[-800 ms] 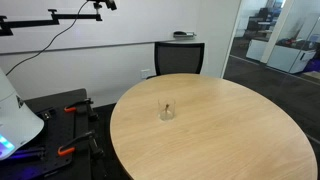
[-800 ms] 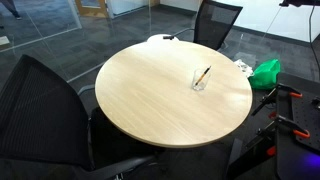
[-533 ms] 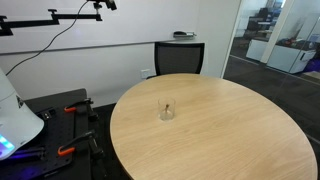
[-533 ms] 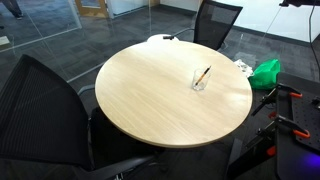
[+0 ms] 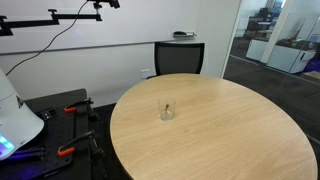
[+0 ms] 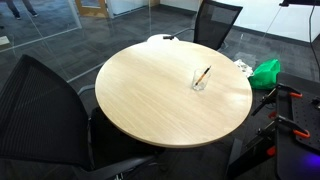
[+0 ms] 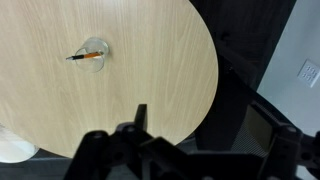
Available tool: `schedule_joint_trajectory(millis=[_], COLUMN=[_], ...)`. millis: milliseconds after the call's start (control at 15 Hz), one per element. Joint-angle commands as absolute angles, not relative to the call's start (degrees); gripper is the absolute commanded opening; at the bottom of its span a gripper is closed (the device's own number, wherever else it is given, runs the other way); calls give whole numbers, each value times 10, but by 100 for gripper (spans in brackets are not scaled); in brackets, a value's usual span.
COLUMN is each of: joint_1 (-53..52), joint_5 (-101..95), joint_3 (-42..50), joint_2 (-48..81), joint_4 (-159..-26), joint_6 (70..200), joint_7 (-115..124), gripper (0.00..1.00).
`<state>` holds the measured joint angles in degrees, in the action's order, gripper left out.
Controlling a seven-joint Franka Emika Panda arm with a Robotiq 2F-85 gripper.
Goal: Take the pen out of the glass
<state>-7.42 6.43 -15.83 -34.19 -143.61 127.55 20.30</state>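
The clear glass [image 5: 166, 113] stands upright on the round wooden table [image 5: 225, 140], toward one side of it. The pen [image 5: 164, 105] leans inside it, its top sticking out over the rim. Both exterior views show this: glass [image 6: 200, 81], pen [image 6: 204, 73], table [image 6: 150, 95]. In the wrist view the glass [image 7: 96, 50] is at the upper left with the orange, dark-tipped pen [image 7: 85, 58] lying across it. My gripper [image 7: 213, 125] is open and empty, high above the table's edge [image 7: 205, 90] and far from the glass. Part of the white arm shows at the left of exterior view 1.
A black office chair [image 5: 179, 57] stands behind the table and another [image 6: 218, 20] on its opposite side. A green object [image 6: 265, 71] lies beside the table. A bench with orange-handled clamps [image 5: 70, 108] stands nearby. Glass walls lie behind.
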Motion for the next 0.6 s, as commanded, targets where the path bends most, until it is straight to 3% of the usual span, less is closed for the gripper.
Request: schedule_joint_trajectory(millis=[0, 533], joint_1=[-52, 73], joint_5=[41, -64], joint_3=[-133, -152], joint_2=[-338, -310], joint_4=[-1419, -1394], joint_6=[1278, 1336], joint_7=[194, 337], gripper=[100, 100])
